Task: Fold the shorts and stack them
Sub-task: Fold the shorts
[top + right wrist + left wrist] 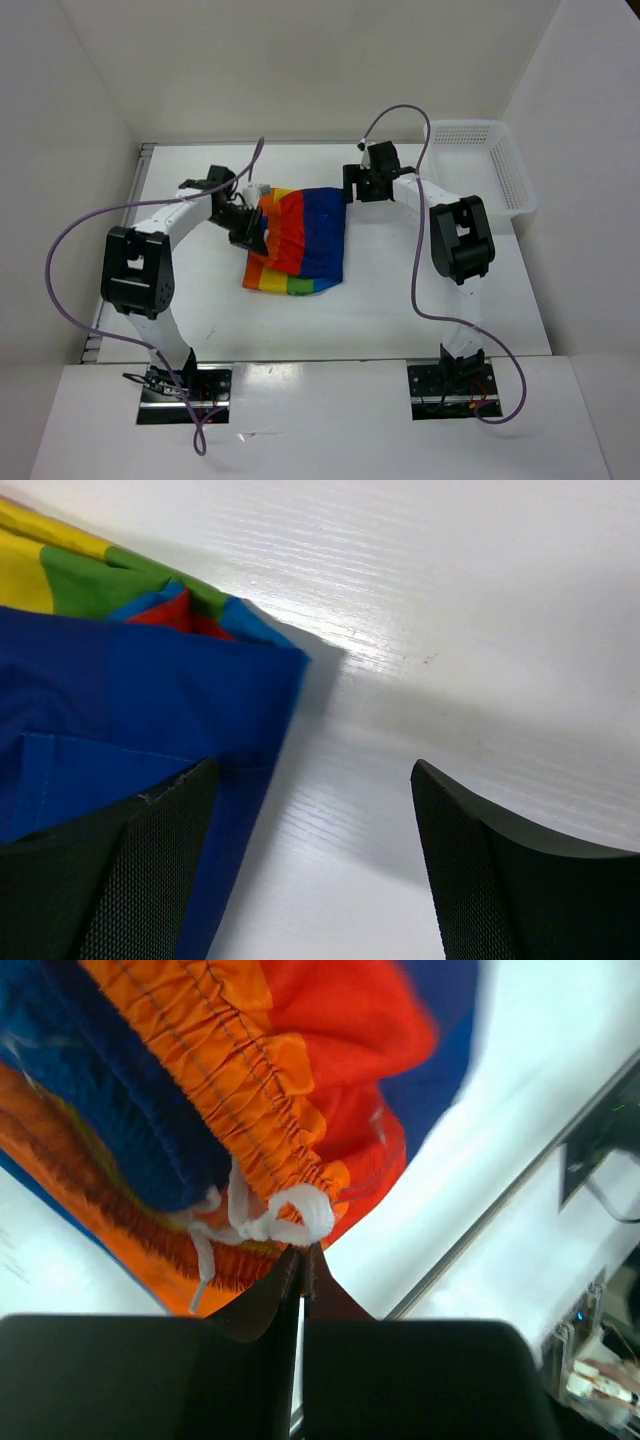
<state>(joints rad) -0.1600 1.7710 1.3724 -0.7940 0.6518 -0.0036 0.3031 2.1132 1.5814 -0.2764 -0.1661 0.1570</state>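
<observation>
The rainbow-striped shorts [300,240] lie bunched in the middle of the table, blue side to the right, red and orange to the left. My left gripper [252,232] is at their left edge. In the left wrist view its jaws [303,1252] are shut, tips pinching the shorts [300,1080] where the orange gathered waistband meets the white drawstring knot [290,1215]. My right gripper [350,186] is open at the shorts' far right corner. In the right wrist view [310,780] one finger sits over the blue cloth [120,700], the other over bare table.
A white mesh basket [505,150] stands at the back right of the white table [430,300]. White walls enclose the table at the back and both sides. Purple cables loop from both arms.
</observation>
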